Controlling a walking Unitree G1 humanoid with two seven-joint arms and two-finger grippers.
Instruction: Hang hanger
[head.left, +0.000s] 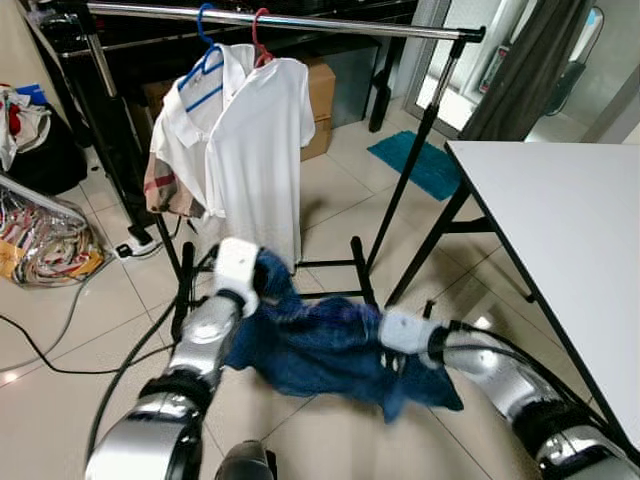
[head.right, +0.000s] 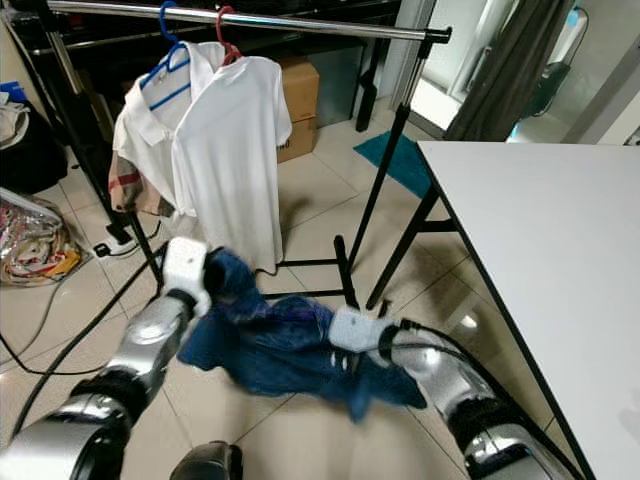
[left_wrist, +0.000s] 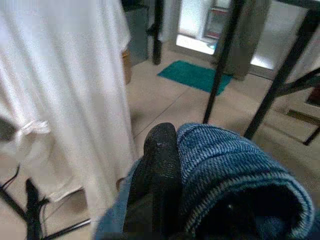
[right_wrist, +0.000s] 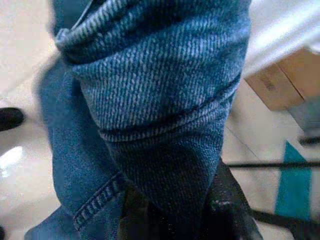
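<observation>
Left gripper, right gripper both clenched on denim garment; no readable writing.

The floor was pale glossy tile. A white table on black legs stood at the right. A teal mat lay before a bright glass door with a dark curtain beside it. Cardboard boxes sat against the far wall.
</observation>
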